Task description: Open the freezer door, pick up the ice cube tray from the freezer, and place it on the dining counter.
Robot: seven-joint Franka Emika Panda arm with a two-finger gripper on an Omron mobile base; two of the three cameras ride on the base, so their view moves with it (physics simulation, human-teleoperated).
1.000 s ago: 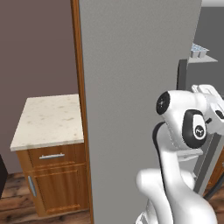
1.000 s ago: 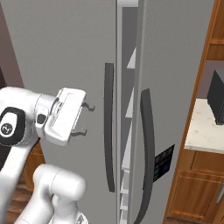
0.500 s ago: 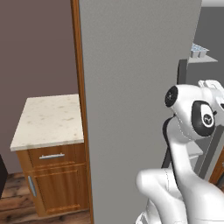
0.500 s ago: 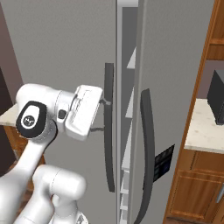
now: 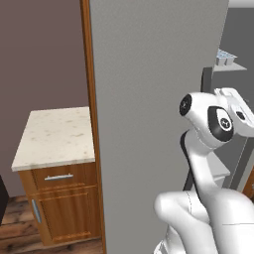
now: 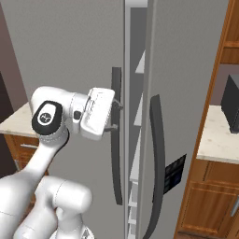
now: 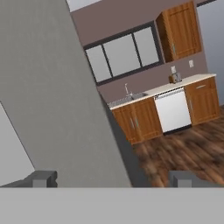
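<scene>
Left base view: the left fridge door (image 5: 149, 99) fills the middle; the ice cube tray (image 5: 224, 55) sits on a shelf behind it, to the right.
Right base view: my gripper (image 6: 116, 116), open, is in front of the upright handle (image 6: 115, 140).
Hand view: the ajar right door's edge runs between my 2 fingertips (image 7: 41, 178).

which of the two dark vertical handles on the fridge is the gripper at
The left handle, the higher-set one on the left door. The gripper has its open jaws right at it; the right handle sits lower, across the gap.

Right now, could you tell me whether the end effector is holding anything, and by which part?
Nothing is held: the end effector is open, its fingers in front of the left door's handle but not closed on it.
</scene>
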